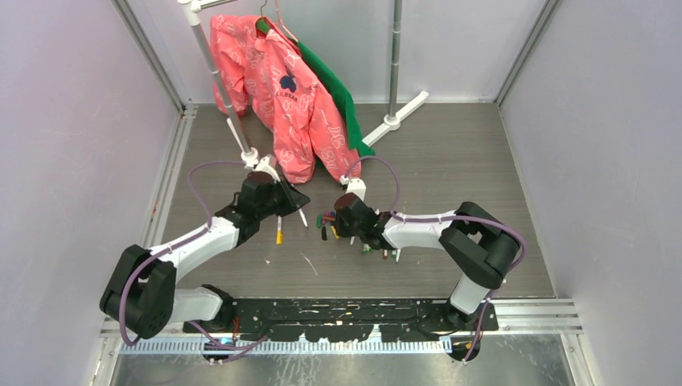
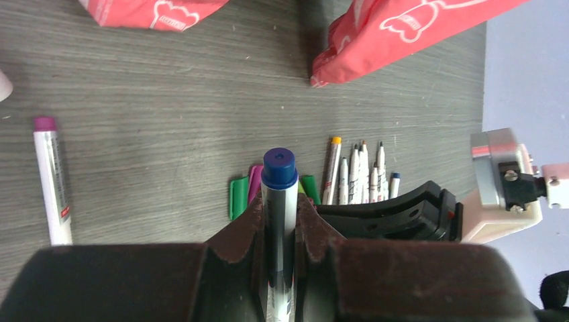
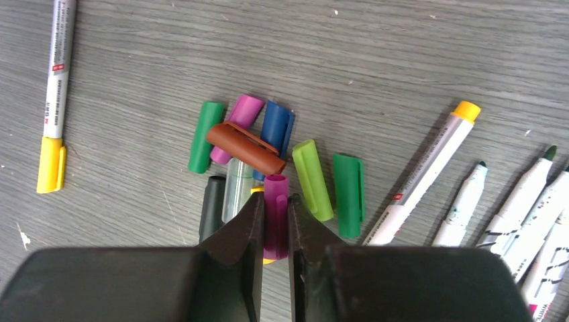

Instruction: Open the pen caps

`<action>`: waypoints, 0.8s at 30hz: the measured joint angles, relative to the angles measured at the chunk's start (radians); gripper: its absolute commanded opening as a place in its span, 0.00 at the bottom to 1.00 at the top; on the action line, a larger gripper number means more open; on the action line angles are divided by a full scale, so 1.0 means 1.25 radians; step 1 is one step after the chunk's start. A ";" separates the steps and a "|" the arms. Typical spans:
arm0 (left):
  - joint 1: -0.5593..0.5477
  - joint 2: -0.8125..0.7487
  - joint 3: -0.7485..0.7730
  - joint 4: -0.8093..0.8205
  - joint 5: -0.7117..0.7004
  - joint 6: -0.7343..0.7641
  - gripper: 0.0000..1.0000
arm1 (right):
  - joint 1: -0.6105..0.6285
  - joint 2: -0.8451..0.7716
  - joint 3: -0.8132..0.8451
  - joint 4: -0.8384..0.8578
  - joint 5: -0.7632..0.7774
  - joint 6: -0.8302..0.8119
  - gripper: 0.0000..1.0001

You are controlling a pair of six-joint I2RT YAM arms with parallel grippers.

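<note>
While my left gripper [image 2: 279, 225] pinches a slim pen [image 2: 278, 201] with a round blue cap [image 2: 279, 168], centre frame, my right gripper [image 3: 274, 225] squeezes a glossy purple tubular cap [image 3: 275, 198], lower centre, beside loose plastic caps [image 3: 312, 178].

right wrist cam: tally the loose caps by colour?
green caps: 2
lime cap: 1
purple caps: 2, one in the right fingers
blue cap: 1
brown cap: 1
clear cap: 1
black cap: 1
total: 9; a mostly hidden yellow piece not counted
</note>
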 measured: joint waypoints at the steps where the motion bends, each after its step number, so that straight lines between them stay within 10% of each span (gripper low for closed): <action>1: -0.002 -0.001 -0.002 -0.004 -0.003 0.001 0.00 | 0.000 0.002 0.001 -0.003 0.003 -0.002 0.24; 24: -0.074 0.007 0.044 -0.086 -0.051 0.041 0.00 | 0.002 -0.068 -0.010 -0.022 0.026 -0.013 0.42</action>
